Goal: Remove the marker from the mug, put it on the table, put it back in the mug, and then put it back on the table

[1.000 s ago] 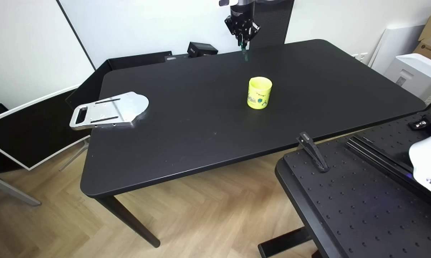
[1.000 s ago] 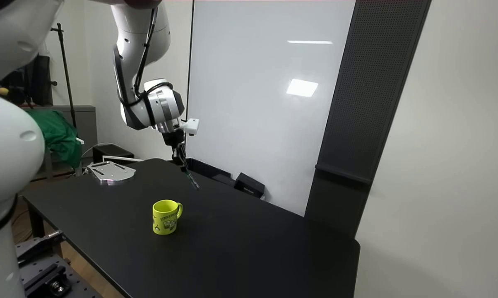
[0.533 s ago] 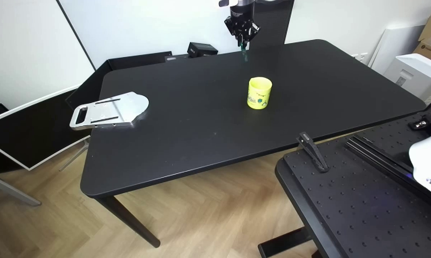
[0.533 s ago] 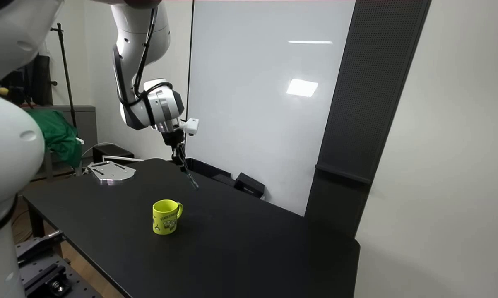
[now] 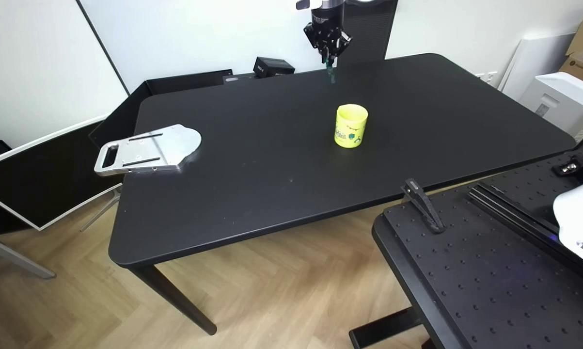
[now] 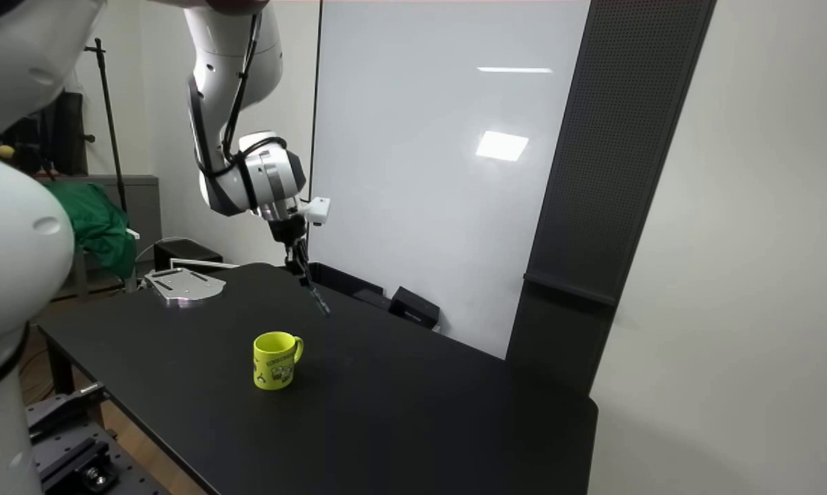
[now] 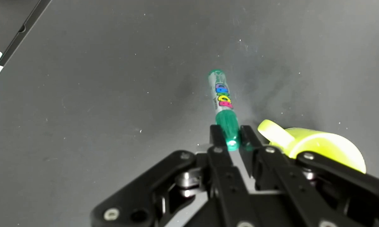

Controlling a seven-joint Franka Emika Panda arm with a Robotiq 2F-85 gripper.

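Observation:
The marker has a green cap and a grey body with coloured letters in the wrist view [image 7: 222, 94]. My gripper [image 7: 228, 134] is shut on its cap end, and the body points away from the fingers. In both exterior views the gripper [image 5: 327, 59] [image 6: 306, 280] holds the marker [image 5: 332, 75] [image 6: 320, 300] tilted downward over the far part of the black table [image 5: 252, 169] [image 6: 420, 412]. I cannot tell how far its tip is from the surface. The yellow-green mug [image 5: 351, 130] [image 6: 273, 363] stands upright on the table, apart from the gripper. Its handle shows beside the right finger in the wrist view [image 7: 328, 146].
A silver metal plate [image 5: 150, 148] [image 6: 186, 285] lies at one end of the table, partly over the edge. A black box [image 5: 273, 67] [image 6: 413, 307] sits behind the far edge. A black perforated board [image 5: 485, 271] with a clamp [image 5: 424, 206] adjoins the near side.

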